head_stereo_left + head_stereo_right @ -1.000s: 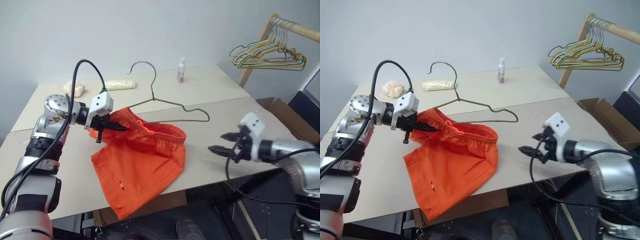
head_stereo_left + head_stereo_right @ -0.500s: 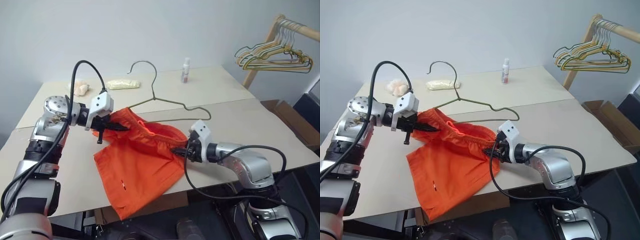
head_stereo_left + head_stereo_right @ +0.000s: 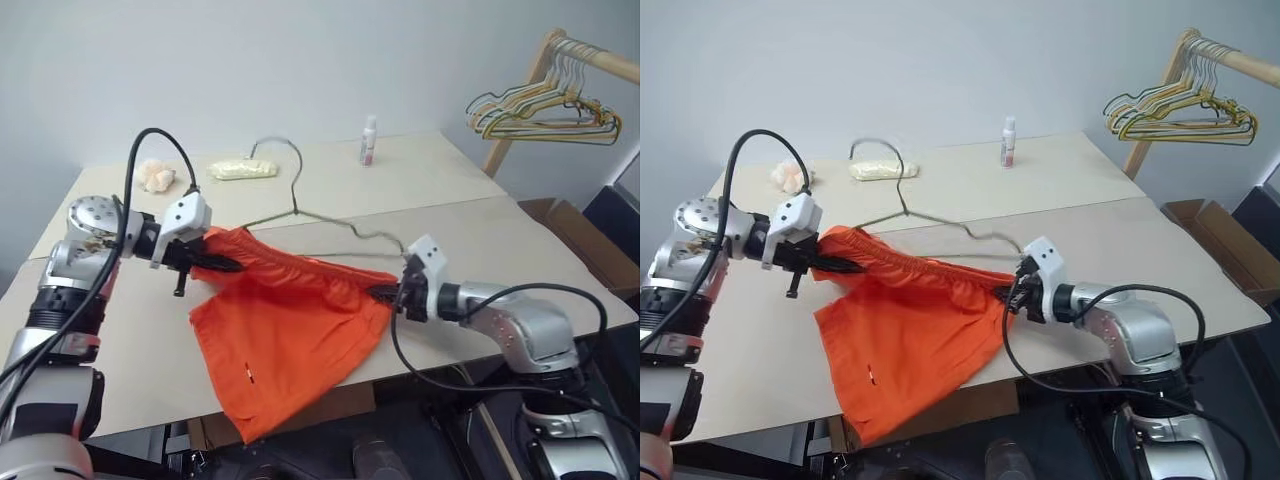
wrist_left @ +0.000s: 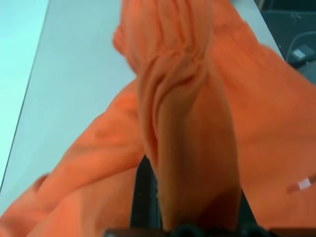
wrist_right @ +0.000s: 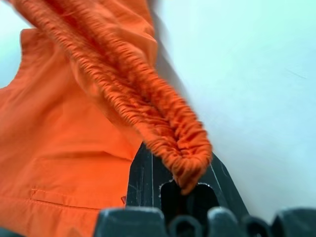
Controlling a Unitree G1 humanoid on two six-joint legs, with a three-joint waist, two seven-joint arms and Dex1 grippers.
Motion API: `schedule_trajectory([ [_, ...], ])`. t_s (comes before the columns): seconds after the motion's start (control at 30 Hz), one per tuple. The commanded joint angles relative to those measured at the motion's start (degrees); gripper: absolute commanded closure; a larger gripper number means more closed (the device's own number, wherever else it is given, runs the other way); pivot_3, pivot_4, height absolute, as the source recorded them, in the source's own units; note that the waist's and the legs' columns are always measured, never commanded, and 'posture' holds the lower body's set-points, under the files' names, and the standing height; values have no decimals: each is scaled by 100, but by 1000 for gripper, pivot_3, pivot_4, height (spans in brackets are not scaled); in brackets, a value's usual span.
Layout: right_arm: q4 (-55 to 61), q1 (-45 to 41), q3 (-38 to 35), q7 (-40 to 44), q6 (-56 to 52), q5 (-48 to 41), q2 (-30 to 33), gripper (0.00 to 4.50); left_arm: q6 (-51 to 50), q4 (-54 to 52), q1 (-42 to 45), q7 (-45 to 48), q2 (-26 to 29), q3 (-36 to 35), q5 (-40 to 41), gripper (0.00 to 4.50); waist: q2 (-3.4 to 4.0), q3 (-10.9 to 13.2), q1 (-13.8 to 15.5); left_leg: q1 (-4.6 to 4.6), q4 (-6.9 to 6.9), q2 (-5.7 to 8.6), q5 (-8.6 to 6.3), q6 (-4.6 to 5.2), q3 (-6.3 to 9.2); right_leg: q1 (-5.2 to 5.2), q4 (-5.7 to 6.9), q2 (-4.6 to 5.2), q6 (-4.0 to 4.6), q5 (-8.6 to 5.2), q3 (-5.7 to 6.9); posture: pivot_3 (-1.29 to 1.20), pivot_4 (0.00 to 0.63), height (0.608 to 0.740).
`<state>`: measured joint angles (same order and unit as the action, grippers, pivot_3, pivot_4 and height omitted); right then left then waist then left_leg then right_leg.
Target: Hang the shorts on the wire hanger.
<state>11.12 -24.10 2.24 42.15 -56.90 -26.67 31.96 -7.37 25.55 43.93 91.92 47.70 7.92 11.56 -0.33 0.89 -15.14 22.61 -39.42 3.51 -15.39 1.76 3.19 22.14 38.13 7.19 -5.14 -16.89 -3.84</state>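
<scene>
Stretching the shorts [image 3: 290, 320] over the table [image 3: 470, 240], the left gripper [image 3: 215, 263] and right gripper [image 3: 385, 294] clamp opposite waistband ends; the wire hanger [image 3: 330, 225] lies just behind. Both wrist views show fingers [image 5: 148, 173] pinching cloth. Next, probably feeding the waistband onto the hanger.

- The shorts [image 3: 290, 320] are seen as soft, matt orange cloth, the elastic waistband tightly gathered and ribbed.
- The wire hanger [image 3: 300, 205] is read as thin coated olive-green metal.
- The table [image 3: 480, 240] is shown as smooth, matt beige board.
- The right gripper [image 3: 385, 294] is made of black matt plastic fingers, with a white casing behind.
- The rack [image 3: 520, 95] is taken for pale wood.
</scene>
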Motion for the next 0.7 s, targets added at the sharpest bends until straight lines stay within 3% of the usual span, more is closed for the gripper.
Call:
schedule_trajectory([
  [0.03, -282, -182, -417, 165, 17, -37, 484, 4466, 203, 356, 147, 57, 289, -213, -3, 4500, 0, 0, 0, 0, 0, 0, 0, 0, 0, 0, -1, 0, 0, 0, 0, -211, 0, 740],
  [0.47, -581, -319, -421, 550, 198, -94, 1245, 4466, 676, 569, -79, -224, 476, 11, -470, 4500, -2, -1, 5, 2, 0, -1, -1, 1, -1, 0, 0, 2, 0, 0, -1, -212, 0, 740],
  [0.7, -441, -403, -417, 766, 348, -167, 1469, 4466, 1552, 1160, -30, -790, 570, 456, -1278, 4500, -2, -1, 10, 1, 0, -2, -1, 1, -1, 0, -3, 3, 0, 0, -1, -215, 0, 740],
])
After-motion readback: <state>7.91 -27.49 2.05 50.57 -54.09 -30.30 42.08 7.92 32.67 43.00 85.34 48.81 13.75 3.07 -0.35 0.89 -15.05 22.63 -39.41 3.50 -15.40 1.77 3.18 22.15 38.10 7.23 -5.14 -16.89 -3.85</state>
